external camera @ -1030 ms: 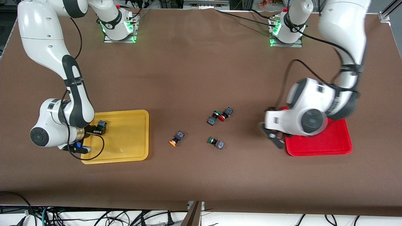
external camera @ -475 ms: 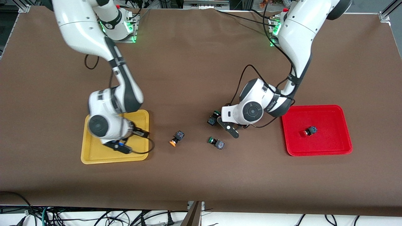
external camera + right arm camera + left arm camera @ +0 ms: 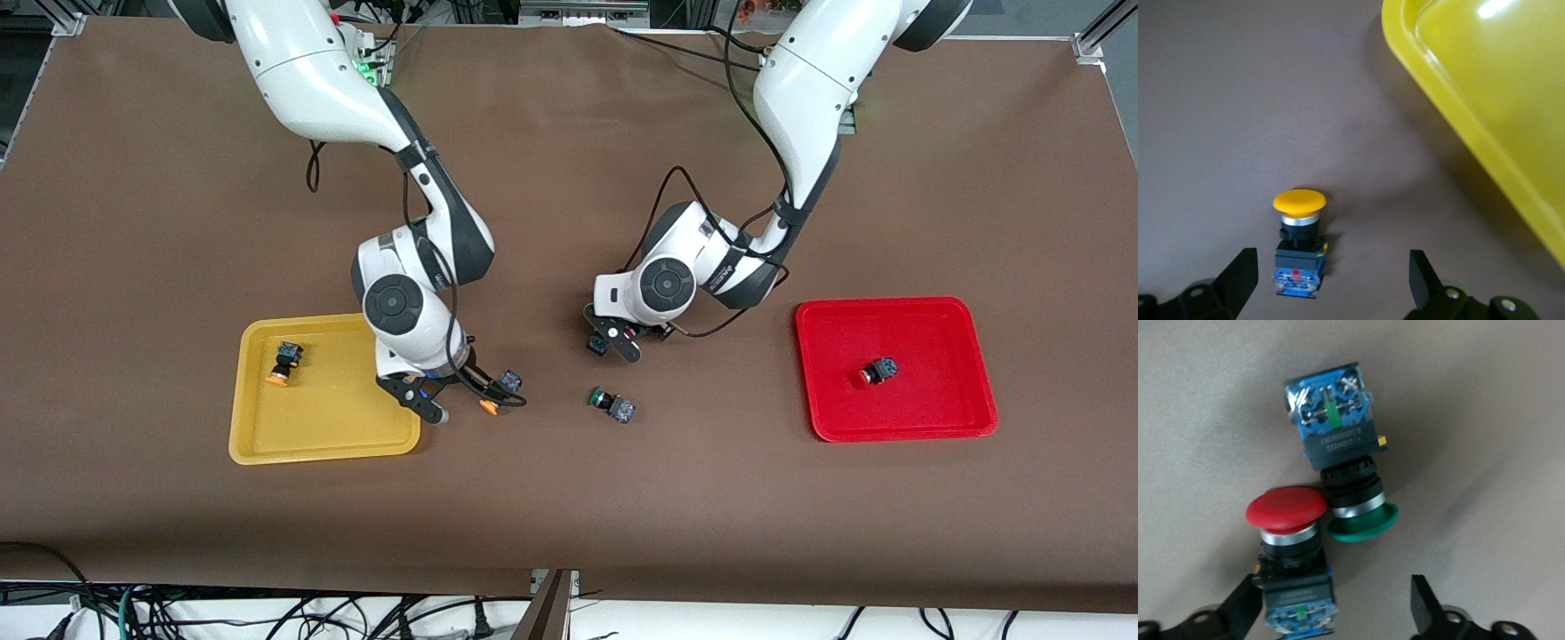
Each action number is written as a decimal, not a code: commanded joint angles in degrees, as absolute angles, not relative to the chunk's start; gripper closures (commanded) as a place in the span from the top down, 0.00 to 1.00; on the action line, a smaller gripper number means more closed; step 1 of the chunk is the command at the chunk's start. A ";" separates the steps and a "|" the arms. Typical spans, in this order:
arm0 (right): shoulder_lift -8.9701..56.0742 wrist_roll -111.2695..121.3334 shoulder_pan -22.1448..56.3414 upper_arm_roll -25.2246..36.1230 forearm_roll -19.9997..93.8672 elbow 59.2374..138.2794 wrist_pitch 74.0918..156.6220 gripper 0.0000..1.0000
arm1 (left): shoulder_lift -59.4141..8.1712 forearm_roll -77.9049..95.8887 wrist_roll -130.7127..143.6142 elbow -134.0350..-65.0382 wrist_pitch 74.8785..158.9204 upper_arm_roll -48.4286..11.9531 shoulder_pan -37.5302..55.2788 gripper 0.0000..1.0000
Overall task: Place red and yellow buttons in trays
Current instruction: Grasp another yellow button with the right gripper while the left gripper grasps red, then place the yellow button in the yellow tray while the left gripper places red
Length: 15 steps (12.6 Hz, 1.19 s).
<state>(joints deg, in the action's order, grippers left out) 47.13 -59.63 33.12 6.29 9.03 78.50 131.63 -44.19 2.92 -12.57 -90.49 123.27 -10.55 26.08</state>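
Observation:
My left gripper (image 3: 622,338) is open, low over a red button (image 3: 1286,510) that lies against a green-capped switch (image 3: 1361,520); the red button's body sits between the fingers, close to one finger (image 3: 1238,613). My right gripper (image 3: 462,397) is open, with a yellow button (image 3: 496,393) on the table between its fingers; that button also shows in the right wrist view (image 3: 1299,200). The yellow tray (image 3: 356,427) holds another yellow button (image 3: 283,363). The red tray (image 3: 942,418) holds another red button (image 3: 876,372).
A second green-capped switch (image 3: 612,404) lies on the brown table, nearer to the front camera than my left gripper. The yellow tray's rim (image 3: 1458,127) is close beside my right gripper. Cables hang from both wrists.
My right arm left a yellow button in the yellow tray and swung to the yellow button on the table. My left arm left a red button in the red tray and moved over the red-and-green pair.

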 commanded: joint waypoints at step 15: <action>46.50 -41.98 28.23 7.12 9.49 72.16 114.74 0.02 | -27.68 -9.14 -39.74 -91.93 101.16 -9.05 -6.46 0.06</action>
